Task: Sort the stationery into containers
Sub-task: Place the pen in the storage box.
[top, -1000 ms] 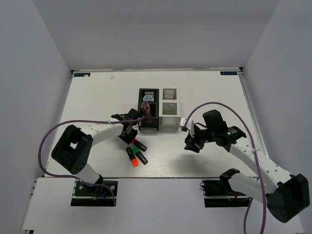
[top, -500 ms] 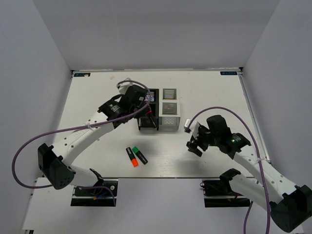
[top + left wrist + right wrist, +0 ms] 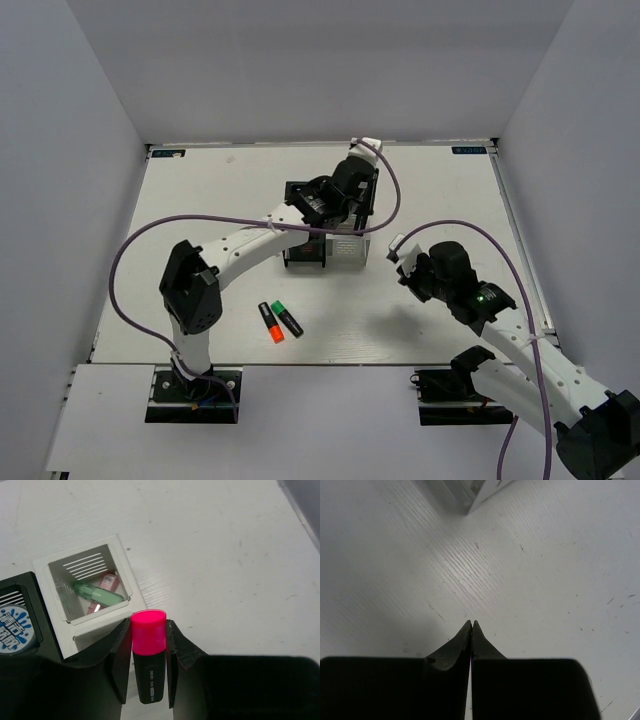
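Your left gripper (image 3: pixel 148 647) now hangs over the containers (image 3: pixel 305 258) at the table's centre. Its jaws are clamped narrow on the pink highlighter (image 3: pixel 148 630), pink end forward. A second ago that gripper was down among three highlighters at 7 o'clock of the block. Only the orange highlighter (image 3: pixel 270 325) and green highlighter (image 3: pixel 288 318) lie there now, close side by side.

In the left wrist view the pink one sits just at 5 o'clock of the open white bin (image 3: pixel 46 585), not yet over its mouth. That bin already holds the pale-green tube (image 3: pixel 97 592) and a small pink piece (image 3: pixel 107 581). The blue-white roll (image 3: pixel 10 630) lies in the black bin at its 8 o'clock. This looks like a drop about to happen, with two highlighters left to sort.

Your right gripper (image 3: pixel 471 626), jaws pressed together on nothing, has pulled back a little at 3 o'clock of the block.

The table (image 3: pixel 545 580) is white, matte and finely scratched. Plain pale grey walls (image 3: pixel 90 100) enclose it on three sides.
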Controlling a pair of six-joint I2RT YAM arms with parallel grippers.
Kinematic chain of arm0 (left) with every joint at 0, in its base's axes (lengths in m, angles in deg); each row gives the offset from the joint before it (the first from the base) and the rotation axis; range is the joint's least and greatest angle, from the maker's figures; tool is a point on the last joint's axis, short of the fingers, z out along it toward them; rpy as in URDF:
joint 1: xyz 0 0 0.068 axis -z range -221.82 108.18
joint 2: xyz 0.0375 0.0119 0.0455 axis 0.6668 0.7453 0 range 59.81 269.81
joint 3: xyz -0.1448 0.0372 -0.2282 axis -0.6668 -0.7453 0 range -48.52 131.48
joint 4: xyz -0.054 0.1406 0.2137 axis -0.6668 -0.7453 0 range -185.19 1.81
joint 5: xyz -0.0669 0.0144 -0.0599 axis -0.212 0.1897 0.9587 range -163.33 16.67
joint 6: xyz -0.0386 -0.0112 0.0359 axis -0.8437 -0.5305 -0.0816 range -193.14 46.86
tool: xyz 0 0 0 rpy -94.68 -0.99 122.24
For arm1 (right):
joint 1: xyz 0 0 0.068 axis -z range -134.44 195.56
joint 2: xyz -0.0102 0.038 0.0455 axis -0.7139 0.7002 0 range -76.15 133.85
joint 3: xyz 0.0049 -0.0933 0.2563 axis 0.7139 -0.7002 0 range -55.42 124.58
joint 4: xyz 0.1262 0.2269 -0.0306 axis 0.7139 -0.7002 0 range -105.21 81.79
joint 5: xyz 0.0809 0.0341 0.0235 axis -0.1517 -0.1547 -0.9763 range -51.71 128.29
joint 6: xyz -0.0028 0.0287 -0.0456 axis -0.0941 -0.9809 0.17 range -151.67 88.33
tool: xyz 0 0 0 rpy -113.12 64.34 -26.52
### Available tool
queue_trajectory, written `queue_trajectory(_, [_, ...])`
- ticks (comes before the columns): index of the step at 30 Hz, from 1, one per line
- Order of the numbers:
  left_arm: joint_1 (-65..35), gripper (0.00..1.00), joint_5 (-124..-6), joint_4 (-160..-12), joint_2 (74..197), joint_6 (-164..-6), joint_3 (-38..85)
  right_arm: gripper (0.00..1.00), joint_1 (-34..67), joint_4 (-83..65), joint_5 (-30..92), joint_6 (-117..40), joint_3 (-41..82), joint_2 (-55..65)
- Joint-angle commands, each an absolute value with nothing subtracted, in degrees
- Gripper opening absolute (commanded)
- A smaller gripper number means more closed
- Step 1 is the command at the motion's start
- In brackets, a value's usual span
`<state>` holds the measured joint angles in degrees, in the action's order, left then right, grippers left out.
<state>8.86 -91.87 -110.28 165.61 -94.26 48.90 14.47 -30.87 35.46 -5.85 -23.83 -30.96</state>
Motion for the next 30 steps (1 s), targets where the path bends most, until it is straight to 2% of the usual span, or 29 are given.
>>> queue_trajectory(1, [10.38,0.0,-97.05,-106.22,165.8,-84.15,51.14,0.0,14.71,-27.2,37.42,-6.89,-24.4,-31.76])
queue_trajectory(5, [11.09,0.0,-102.93,-103.4,167.21,-81.4,49.39,0.0,14.88,-27.38,36.63,-6.8,-24.75,-31.5])
queue_trajectory(16, [11.09,0.0,-105.75,-100.15,169.85,-76.74,48.16,0.0,15.06,-27.55,36.45,-6.8,-24.75,-31.32])
queue_trajectory(17, [11.0,0.0,-106.19,-99.88,169.85,-76.57,46.76,0.25,15.15,-27.64,35.84,-6.89,-24.75,-31.15])
queue_trajectory(18, [10.83,0.0,-106.46,-99.7,170.02,-76.39,46.49,0.35,15.15,-27.99,35.83,-6.71,-24.66,-31.32])
queue_trajectory(19, [10.91,0.0,-106.64,-99.7,170.2,-76.48,46.22,0.35,15.23,-28.16,35.66,-6.71,-24.57,-31.32])
queue_trajectory(20, [11.0,0.0,-106.81,-99.62,170.38,-76.3,46.22,0.47,15.41,-28.08,35.48,-6.71,-24.57,-31.32])
queue_trajectory(22, [10.74,0.0,-107.25,-100.05,171.17,-76.56,46.48,0.61,15.5,-28.52,34.6,-6.8,-24.4,-31.41])
queue_trajectory(23, [10.65,0.0,-107.34,-100.4,171.43,-77.17,46.48,0.62,15.41,-28.69,34.43,-7.06,-24.22,-31.32])
queue_trajectory(24, [10.65,0.05,-107.51,-100.49,171.52,-77.44,46.48,0.64,15.58,-28.78,34.17,-6.8,-24.22,-31.41])
queue_trajectory(26, [10.39,0.22,-107.69,-101.11,171.61,-78.67,46.49,0.72,15.85,-29.05,33.9,-6.71,-24.13,-31.59])
queue_trajectory(27, [10.48,0.47,-107.6,-101.11,171.52,-78.85,46.4,0.72,16.02,-29.04,33.72,-6.88,-24.22,-31.67])
queue_trajectory(28, [10.48,0.61,-107.78,-101.11,171.0,-79.02,46.14,0.72,16.2,-29.22,32.94,-6.89,-23.96,-31.94])
queue_trajectory(29, [10.48,0.71,-107.87,-101.28,171.08,-79.63,46.13,0.72,16.2,-29.66,32.58,-6.89,-23.87,-31.85])
queue_trajectory(30, [10.39,0.79,-107.95,-101.37,170.73,-79.73,46.22,0.67,16.2,-29.92,32.32,-6.97,-23.7,-31.94])
